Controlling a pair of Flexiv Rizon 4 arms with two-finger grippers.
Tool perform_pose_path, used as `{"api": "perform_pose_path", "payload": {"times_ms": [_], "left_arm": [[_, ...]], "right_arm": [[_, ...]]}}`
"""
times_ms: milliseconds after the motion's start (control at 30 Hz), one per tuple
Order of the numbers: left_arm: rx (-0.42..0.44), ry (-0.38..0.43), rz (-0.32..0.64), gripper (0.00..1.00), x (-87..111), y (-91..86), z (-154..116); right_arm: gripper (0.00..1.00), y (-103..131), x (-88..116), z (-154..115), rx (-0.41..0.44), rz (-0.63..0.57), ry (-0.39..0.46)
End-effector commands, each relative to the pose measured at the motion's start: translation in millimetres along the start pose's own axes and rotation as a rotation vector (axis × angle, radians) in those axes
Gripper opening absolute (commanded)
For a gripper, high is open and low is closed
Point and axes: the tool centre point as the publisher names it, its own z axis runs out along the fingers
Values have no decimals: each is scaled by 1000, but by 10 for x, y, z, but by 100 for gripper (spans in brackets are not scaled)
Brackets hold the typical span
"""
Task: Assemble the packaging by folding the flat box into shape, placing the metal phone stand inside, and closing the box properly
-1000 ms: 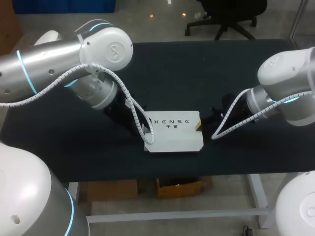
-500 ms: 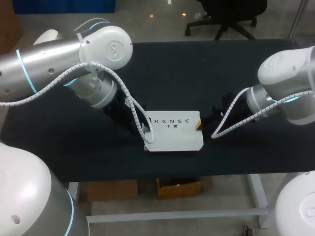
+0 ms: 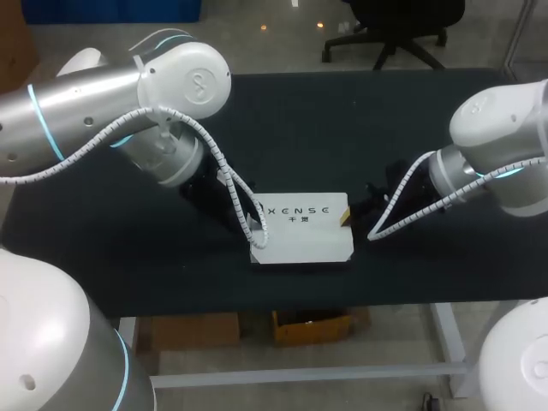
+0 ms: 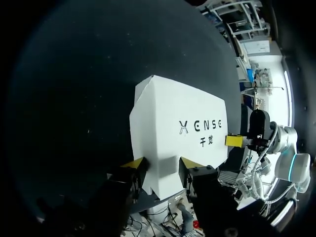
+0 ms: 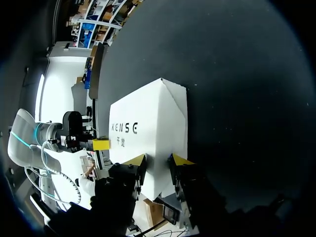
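Note:
A white box (image 3: 304,229), folded into shape and printed on top, lies flat on the black table near its front edge. My left gripper (image 4: 162,165) is at the box's (image 4: 182,123) left end, its yellow-tipped fingers pressing a narrow end part from both sides. In the head view that gripper is hidden behind its arm and cable. My right gripper (image 5: 157,160) is shut the same way on the opposite end of the box (image 5: 153,123), and one of its yellow fingertips (image 3: 345,218) shows at the box's right edge. Each wrist view shows the other gripper beyond the far end.
The black table (image 3: 342,128) stretches wide behind the box and to both sides. Its front edge (image 3: 300,304) runs close below the box. My left arm's white cable (image 3: 244,214) hangs across the box's left end.

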Motion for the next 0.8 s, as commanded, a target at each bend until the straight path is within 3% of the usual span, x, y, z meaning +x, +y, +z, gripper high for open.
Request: {"api": "perform_pose_path", "payload": {"times_ms": [33, 800], "left_arm": [[-4, 3, 0, 44, 23, 6, 10], [-23, 19, -12, 45, 22, 24, 56]], "right_arm": [[29, -16, 18, 7, 8, 1, 3], [29, 9, -74, 35, 31, 34, -3]]}}
